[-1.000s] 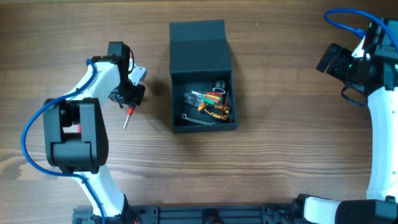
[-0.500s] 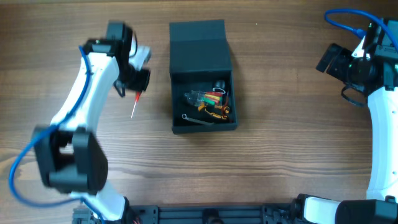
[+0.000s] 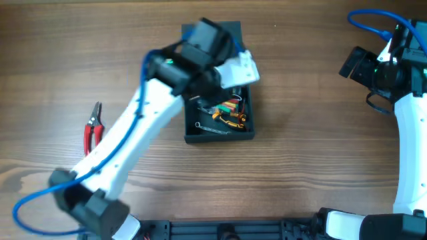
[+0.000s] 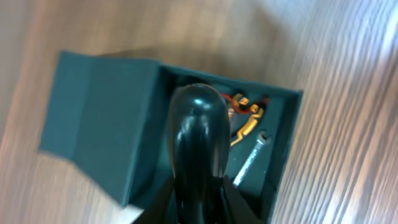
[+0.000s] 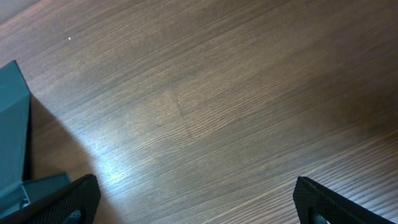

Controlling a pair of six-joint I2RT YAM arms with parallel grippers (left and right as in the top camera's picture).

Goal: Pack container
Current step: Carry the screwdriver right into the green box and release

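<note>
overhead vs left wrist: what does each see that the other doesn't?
Overhead only: red-handled pliers lying on the table, and the right arm off to the side. Left wrist only: a close view of the glossy black fingers of the left claw. Both: the open container, with a small wrench and orange-handled tools inside.

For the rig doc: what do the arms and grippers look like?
The left arm and right arm match: white links, black joint housings and a looping blue cable on each. The left gripper and right gripper both have black fingers.
</note>
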